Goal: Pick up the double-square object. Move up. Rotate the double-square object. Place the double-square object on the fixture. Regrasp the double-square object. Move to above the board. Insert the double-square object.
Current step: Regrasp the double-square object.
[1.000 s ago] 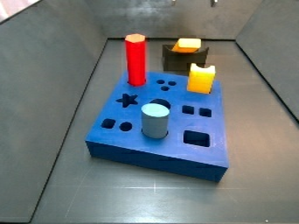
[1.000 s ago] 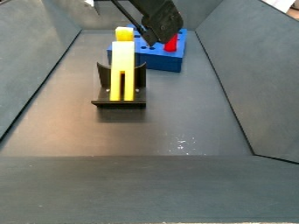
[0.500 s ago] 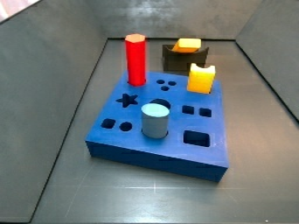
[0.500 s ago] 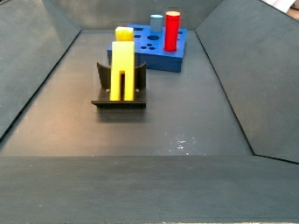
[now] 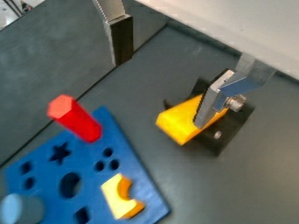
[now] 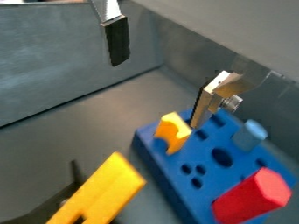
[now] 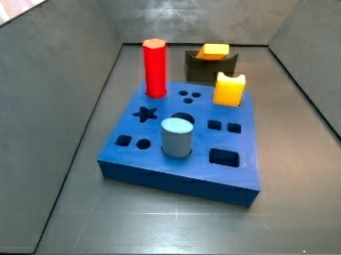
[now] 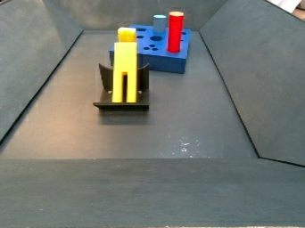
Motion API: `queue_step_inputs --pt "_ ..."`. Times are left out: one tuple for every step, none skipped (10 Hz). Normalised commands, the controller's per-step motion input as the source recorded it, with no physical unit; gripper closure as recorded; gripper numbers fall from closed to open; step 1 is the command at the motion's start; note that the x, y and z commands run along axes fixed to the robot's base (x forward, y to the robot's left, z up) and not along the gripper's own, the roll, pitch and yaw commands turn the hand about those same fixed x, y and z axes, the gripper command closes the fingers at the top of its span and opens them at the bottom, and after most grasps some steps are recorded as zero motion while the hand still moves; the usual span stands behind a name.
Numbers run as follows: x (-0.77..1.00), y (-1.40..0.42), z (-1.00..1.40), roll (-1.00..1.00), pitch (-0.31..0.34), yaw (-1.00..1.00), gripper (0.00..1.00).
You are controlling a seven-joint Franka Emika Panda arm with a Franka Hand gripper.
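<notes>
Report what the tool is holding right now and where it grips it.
Nothing is held. The tool is open and empty in both wrist views, raised above the floor; the double-square object stands in the fixture.

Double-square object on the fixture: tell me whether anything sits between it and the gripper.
Nothing visible does. The gripper is open and empty, seen only in both wrist views, above the double-square object resting on the fixture. The red peg stands aside on the board.

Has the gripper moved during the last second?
Yes. It was above the board in a side view and has left both; wrist views show the gripper open and empty.
</notes>
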Motion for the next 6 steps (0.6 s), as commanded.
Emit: queue_step_inputs --pt "0.00 -0.02 0.01 1.00 0.020 0.02 0.00" --pt "0.00 -0.02 0.01 1.00 0.018 0.02 0.00" --pt "0.01 -0.02 0.01 1.00 0.018 0.02 0.00" --pt "0.01 -0.02 0.01 1.00 0.019 0.02 0.00" --pt "0.01 -0.02 0.01 1.00 0.028 0.02 0.00" --pt "0.01 -0.02 0.01 1.00 0.032 0.03 0.00"
